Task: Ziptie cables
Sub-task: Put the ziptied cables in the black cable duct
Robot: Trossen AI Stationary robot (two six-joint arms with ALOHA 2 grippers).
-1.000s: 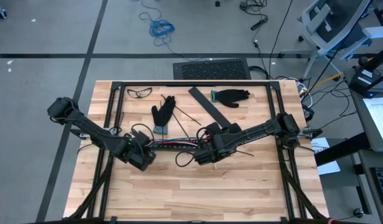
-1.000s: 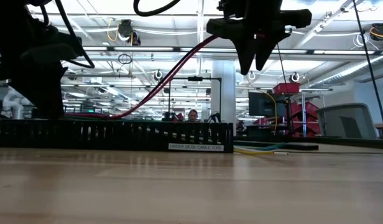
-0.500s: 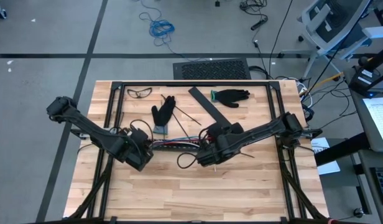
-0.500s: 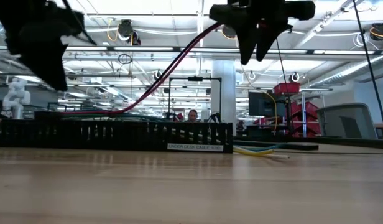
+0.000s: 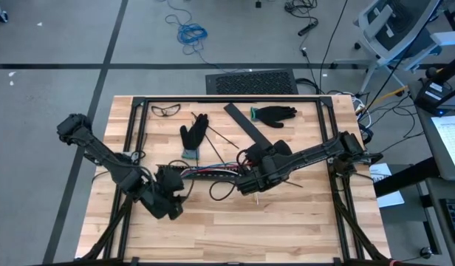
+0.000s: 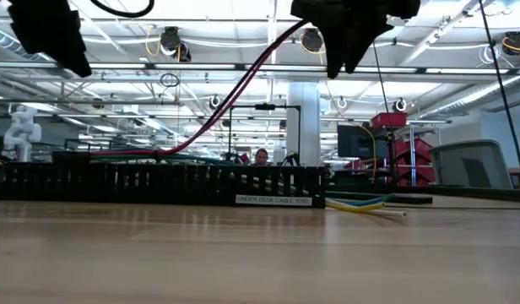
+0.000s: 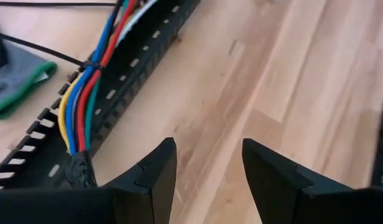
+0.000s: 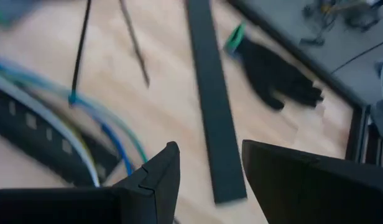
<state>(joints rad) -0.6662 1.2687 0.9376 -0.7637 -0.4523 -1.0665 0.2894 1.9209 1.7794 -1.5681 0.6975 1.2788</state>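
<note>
Both grippers empty above the cables, which run across the table between them.

Your left gripper (image 7: 204, 165) has its fingers apart with only bare wood between them; the cables (image 7: 86, 93) lie off to one side of it, their bound end just beside one finger, in the slotted tray (image 7: 138, 65). Your right gripper (image 8: 207, 171) also has its fingers apart and holds nothing; the cables pass close by it. From above, the bundle's long axis runs left to right across the table (image 5: 213, 229), from the left gripper (image 5: 165, 203) to the right gripper (image 5: 250, 181), which sits over the far end and looks the nearer. You have one bundle, one tray, one flat black strip (image 5: 246, 124), two gloves (image 5: 192, 137) (image 5: 275, 114), one pair of safety glasses (image 5: 165, 110), and at least one zip tie (image 7: 36, 50) already around the bundle.
</note>
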